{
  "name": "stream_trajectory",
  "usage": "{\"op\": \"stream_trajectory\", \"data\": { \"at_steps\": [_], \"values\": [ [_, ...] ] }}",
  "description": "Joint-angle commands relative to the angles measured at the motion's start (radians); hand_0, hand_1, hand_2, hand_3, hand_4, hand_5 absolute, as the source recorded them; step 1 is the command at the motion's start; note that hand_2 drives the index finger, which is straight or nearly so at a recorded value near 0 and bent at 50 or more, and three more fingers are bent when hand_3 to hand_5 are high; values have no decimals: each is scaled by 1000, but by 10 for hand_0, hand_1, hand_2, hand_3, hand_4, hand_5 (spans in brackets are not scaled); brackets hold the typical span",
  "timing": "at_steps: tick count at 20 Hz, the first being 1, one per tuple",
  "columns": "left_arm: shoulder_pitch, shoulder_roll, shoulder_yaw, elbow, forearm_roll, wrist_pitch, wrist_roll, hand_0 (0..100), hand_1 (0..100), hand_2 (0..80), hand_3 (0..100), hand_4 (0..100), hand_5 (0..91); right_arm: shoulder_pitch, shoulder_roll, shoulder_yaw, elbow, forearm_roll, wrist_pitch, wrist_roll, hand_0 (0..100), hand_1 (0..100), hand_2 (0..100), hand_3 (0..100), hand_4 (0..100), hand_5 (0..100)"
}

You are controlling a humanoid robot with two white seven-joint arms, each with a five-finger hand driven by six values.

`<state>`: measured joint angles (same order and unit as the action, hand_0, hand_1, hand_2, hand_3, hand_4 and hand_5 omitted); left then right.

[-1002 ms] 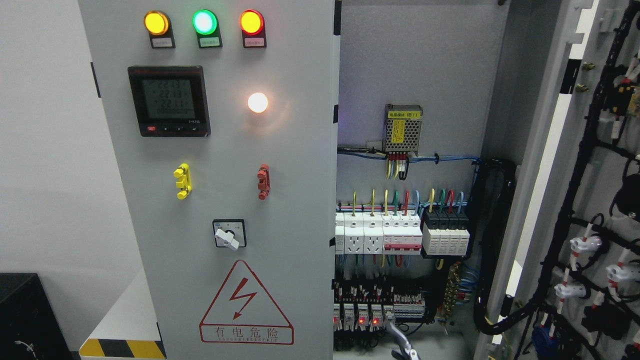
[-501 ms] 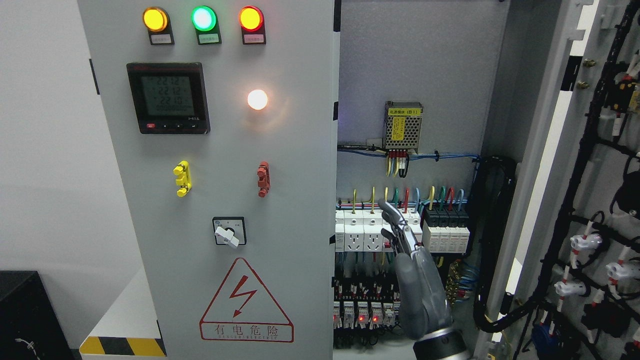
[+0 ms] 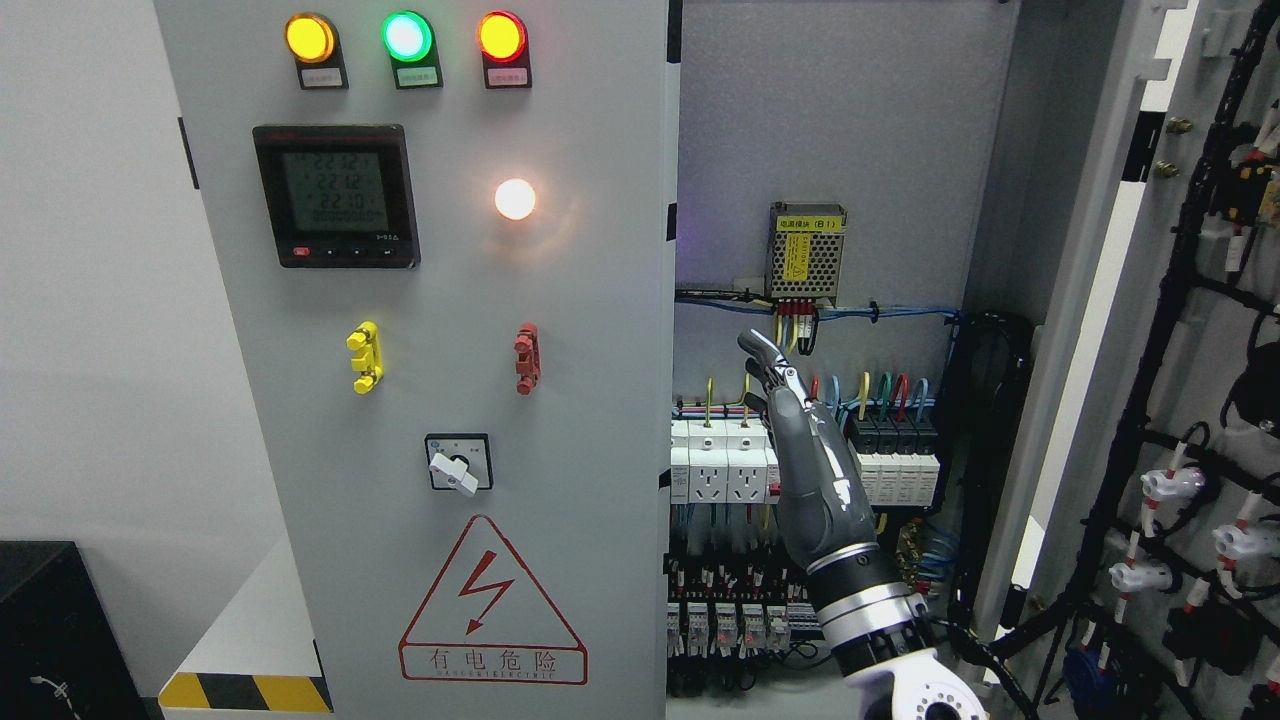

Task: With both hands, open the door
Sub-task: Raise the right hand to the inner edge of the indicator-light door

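Fingers (image 3: 765, 355) straight and together, holding nothing, the right hand (image 3: 805, 455) stands upright inside the open cabinet, just beside the closed left door's (image 3: 560, 420) edge.

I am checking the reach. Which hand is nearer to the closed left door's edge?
Right. The right hand is raised inside the open cabinet, just right of the left door edge, fingers extended, touching nothing visibly. The left hand is out of view.

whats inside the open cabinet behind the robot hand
Inside the cabinet: a power supply, coloured wires, white sockets. The right robot hand covers some breakers behind it.
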<state>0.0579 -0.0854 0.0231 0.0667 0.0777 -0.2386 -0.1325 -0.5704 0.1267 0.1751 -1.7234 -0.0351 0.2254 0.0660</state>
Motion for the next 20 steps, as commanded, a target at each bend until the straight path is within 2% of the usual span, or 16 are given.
{"op": "stream_trajectory", "data": {
  "at_steps": [1, 4, 6, 7, 12, 14, 17, 20],
  "values": [
    [0, -10, -38, -7, 7, 8, 14, 0, 0, 0, 0, 0, 0, -77, 2, -26, 200, -54, 15, 5, 0, 0, 0, 0, 0, 0],
    [-1, -11, -40, -7, 5, 9, 16, 0, 0, 0, 0, 0, 0, -92, 2, -19, 206, -60, 18, 17, 0, 0, 0, 0, 0, 0],
    [-3, -11, -38, -8, 4, 9, 34, 0, 0, 0, 0, 0, 0, -94, 1, -17, 206, -89, 23, 92, 0, 0, 0, 0, 0, 0],
    [-4, -11, -37, -8, 1, 10, 56, 0, 0, 0, 0, 0, 0, -94, 1, -20, 206, -100, 29, 112, 0, 0, 0, 0, 0, 0],
    [-9, -13, -38, -7, -4, 12, 57, 0, 0, 0, 0, 0, 0, -106, -2, -26, 219, -108, 43, 127, 0, 0, 0, 0, 0, 0],
    [-9, -13, -38, -7, -4, 12, 57, 0, 0, 0, 0, 0, 0, -120, -22, -28, 228, -108, 43, 146, 0, 0, 0, 0, 0, 0],
    [-9, -13, -40, -7, 1, 10, 57, 0, 0, 0, 0, 0, 0, -123, -29, -39, 225, -120, 43, 186, 0, 0, 0, 0, 0, 0],
    [-9, -13, -42, -7, 2, 9, 57, 0, 0, 0, 0, 0, 0, -123, -38, -43, 225, -172, 43, 193, 0, 0, 0, 0, 0, 0]
  ]
}}
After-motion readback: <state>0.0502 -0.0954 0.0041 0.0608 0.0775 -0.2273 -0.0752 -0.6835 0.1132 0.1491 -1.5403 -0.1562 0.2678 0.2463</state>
